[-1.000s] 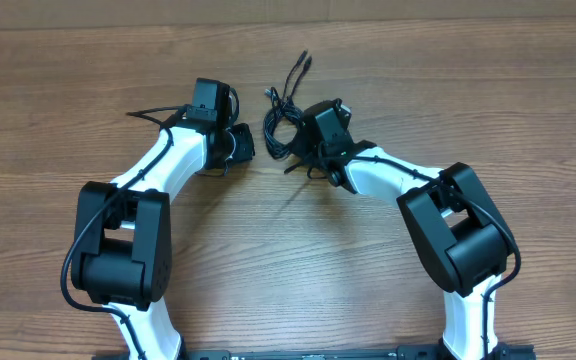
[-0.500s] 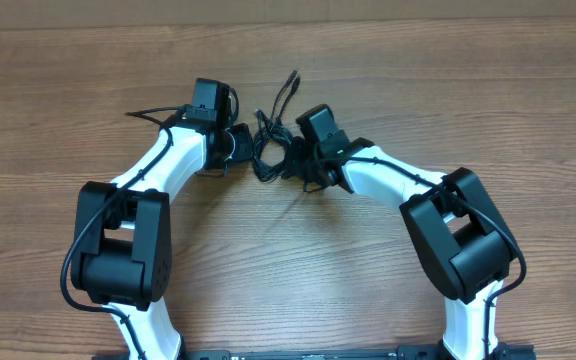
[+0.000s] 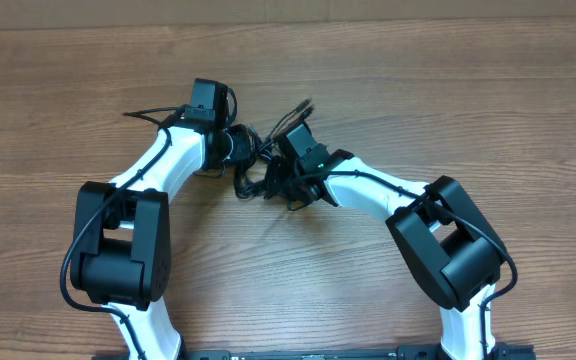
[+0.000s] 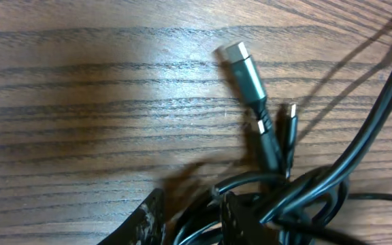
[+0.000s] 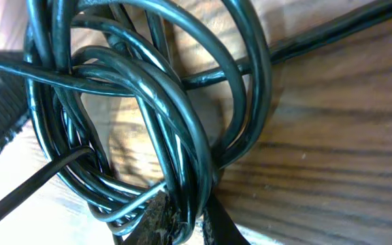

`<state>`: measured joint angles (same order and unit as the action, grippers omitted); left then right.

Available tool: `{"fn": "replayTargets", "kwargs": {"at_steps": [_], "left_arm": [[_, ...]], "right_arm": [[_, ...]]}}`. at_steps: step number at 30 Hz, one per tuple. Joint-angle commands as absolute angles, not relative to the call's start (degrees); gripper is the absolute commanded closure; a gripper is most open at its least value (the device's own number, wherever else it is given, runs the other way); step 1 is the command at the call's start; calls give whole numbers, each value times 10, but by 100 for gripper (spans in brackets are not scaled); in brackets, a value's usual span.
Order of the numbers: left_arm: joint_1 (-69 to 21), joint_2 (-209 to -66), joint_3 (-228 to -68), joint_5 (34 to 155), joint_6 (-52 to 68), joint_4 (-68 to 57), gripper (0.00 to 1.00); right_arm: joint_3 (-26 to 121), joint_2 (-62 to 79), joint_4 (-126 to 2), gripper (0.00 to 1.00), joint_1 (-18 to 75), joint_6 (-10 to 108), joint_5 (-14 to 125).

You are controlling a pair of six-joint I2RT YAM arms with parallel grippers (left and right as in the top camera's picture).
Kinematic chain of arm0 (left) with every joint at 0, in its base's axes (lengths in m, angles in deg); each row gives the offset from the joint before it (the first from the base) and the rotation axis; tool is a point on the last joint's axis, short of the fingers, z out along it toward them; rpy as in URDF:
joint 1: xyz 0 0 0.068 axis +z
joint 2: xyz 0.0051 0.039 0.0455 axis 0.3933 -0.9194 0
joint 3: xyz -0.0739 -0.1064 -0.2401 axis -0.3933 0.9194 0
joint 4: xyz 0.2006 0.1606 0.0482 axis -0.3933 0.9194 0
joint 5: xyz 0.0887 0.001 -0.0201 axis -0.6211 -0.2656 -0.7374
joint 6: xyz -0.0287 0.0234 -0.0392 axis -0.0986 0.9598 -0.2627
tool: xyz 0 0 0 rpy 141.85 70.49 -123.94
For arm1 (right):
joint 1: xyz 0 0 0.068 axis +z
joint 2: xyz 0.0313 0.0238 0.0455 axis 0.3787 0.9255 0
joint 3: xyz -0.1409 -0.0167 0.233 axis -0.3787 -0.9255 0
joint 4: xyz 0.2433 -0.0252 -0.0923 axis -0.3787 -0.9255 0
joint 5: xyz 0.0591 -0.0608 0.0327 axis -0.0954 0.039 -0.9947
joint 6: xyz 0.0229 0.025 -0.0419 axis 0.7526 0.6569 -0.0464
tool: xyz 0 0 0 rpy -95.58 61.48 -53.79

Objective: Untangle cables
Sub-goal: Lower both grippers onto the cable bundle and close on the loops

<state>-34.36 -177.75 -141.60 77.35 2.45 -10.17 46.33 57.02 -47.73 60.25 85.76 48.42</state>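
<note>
The left arm point(image 3: 163, 160) is seen bent inward over the table point(image 3: 58, 70), with its wrist near the table's middle. The left gripper point(image 3: 236, 148) is set just beside the left edge of the cables point(image 3: 253, 172). In the left wrist view its fingers point(image 4: 150, 216) are held apart. A few strands of the bundle are seen running through the gap, and none is shown pressed between them. Beyond those fingers a plug point(image 4: 240, 60) with a light metal tip is laid flat on the wood, pointing away from the tangle. A smaller plug point(image 4: 290, 114) is seen just to its right, and both lead back into the knot of cords.

The cables are gathered as a small black tangle on the table between the two grippers. Two loose ends point(image 3: 300, 108) are seen sticking out toward the far side.

The right gripper point(image 3: 280, 178) is pressed against the right side of the tangle. In the right wrist view several glossy loops are seen overlapped and crossed, and its fingers point(image 5: 152, 219) are drawn close together on a few strands at the bottom of the coil. The right arm point(image 3: 378, 185) is stretched from the right toward the middle.
</note>
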Motion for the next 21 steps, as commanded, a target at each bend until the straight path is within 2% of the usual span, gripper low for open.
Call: {"fn": "replayTargets", "kwargs": {"at_steps": [1, 5, 12, 19, 21], "left_arm": [[-347, -1786, -1427, 785, 25, -102, 73], [-347, -1786, -1427, 785, 25, -102, 75], [-347, -1786, -1427, 785, 26, -100, 74], [-347, -1786, -1427, 785, 26, -100, 69], [-347, -1786, -1427, 785, 26, -100, 66]], "right_arm": [[441, 596, -491, 89, 624, 849, 482], [441, 596, -473, 75, 624, 849, 513], [441, 596, -470, 66, 624, 849, 514], [445, 568, -473, 65, 621, 830, 494], [445, 547, -476, 60, 621, 825, 494]]}}
